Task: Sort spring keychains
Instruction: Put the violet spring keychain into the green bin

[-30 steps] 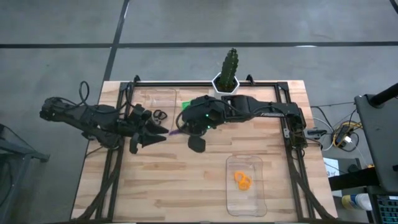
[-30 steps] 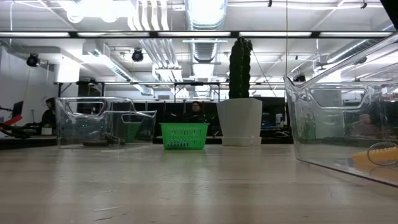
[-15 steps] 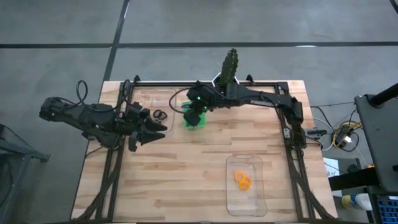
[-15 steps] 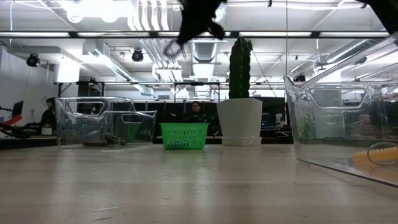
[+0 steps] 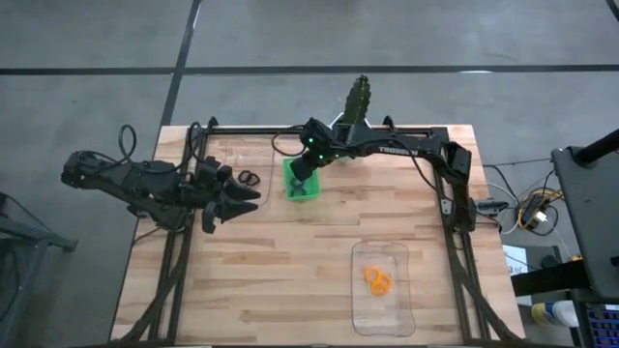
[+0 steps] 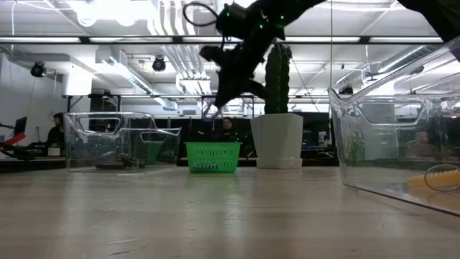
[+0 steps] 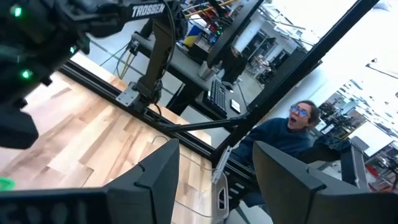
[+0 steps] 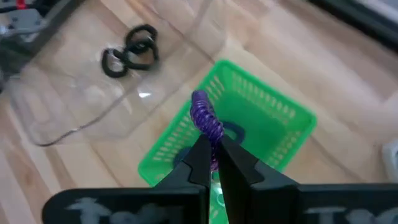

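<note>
high view: straight down over the whole table (image 5: pixel 290 280).
low view: tabletop level, facing the room behind.
left wrist: looks far across, past the table's edge.
right wrist: close above the green bin (image 8: pixel 249 134).
shared: bin at frame centre in high and low views.

The dark right gripper (image 5: pixel 302 181), pinching a purple coiled spring keychain (image 8: pixel 207 121), is moving from the open wooden table to above the green plastic bin (image 8: pixel 261 121), and in the low view it is coming down toward it.
</note>
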Motion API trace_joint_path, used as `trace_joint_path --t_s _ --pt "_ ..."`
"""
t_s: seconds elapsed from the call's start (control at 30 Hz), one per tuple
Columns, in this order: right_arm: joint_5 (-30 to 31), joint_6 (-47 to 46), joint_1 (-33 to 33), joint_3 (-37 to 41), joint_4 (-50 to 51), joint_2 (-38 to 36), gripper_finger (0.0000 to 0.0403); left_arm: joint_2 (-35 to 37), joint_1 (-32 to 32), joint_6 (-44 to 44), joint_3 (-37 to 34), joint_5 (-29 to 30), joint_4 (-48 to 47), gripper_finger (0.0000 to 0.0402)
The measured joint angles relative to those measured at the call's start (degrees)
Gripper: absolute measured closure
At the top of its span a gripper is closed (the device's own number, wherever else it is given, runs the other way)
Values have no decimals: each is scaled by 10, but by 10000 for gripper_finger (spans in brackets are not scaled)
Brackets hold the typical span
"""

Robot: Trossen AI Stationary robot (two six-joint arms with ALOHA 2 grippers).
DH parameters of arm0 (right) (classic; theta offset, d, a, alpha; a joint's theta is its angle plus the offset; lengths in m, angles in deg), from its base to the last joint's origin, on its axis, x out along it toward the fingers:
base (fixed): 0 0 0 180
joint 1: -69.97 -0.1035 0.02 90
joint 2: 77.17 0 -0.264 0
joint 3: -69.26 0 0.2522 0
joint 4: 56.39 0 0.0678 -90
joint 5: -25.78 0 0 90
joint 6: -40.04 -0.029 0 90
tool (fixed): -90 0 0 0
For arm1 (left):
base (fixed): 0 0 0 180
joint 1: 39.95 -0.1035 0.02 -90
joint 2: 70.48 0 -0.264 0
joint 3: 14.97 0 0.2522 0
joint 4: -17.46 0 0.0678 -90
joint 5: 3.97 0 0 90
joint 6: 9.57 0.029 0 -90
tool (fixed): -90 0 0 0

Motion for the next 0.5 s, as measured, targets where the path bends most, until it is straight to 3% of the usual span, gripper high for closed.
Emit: trace_joint_path --t_s 0.5 --pt "-38 -49 7 91 -69 0 377 0 0 10 0 4 0 205"
